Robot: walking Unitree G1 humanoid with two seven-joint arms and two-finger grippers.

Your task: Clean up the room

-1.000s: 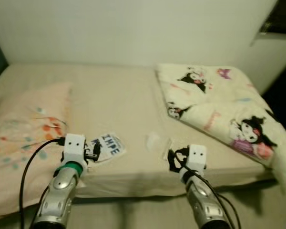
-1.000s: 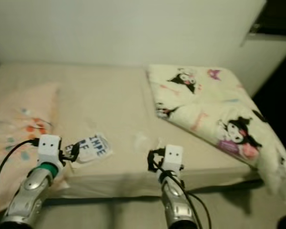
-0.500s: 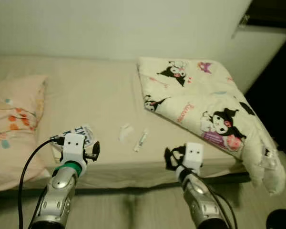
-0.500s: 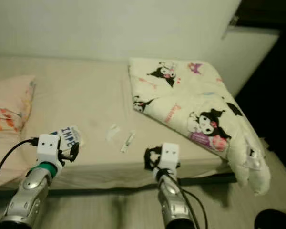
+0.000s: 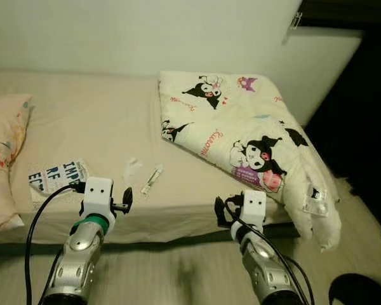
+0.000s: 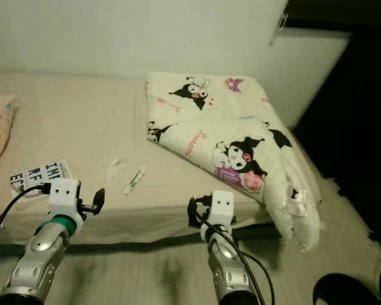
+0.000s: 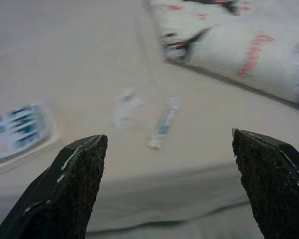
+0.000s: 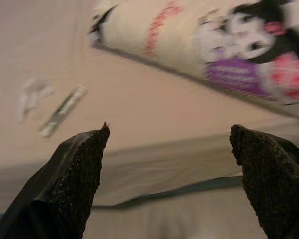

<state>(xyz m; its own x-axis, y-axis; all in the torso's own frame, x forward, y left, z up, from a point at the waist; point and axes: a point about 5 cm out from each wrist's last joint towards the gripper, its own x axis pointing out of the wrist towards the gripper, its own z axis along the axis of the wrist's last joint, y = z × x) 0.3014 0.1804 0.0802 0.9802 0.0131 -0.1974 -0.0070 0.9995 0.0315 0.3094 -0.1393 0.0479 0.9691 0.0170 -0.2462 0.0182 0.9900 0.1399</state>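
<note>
Change since a second ago: the head camera has swung toward the robot's right. The pillow has slid to the left margin and the foot of the bed and dark floor have come into view. The items on the bed have not shifted among themselves. Judged meaning: the robot is surveying or repositioning, and no pickup has begun.

Item 1, bed [image 5: 101, 114]: beige sheet, against a pale wall.

Item 2, small tube [image 5: 152, 178]: narrow and pale with a coloured band, lying flat near the bed's front edge, between the two arms. Likely the first thing to clear.

Item 3, crumpled wrapper [image 5: 131, 169]: white scrap just beside the tube, on its left.

Item 4, printed packet [image 5: 56, 176]: blue lettering on white, flat, near the pillow [image 5: 3, 146].

Item 5, cartoon-print quilt [image 5: 241, 140]: folded loosely on the right half, one corner hanging over the bed's edge toward the floor; needs straightening.

Item 6, left end effector [image 5: 122, 202]: fingers apart, empty, raised before the bed's edge.

Item 7, right end effector [image 5: 222, 213]: fingers apart, empty, at the same height.
</note>
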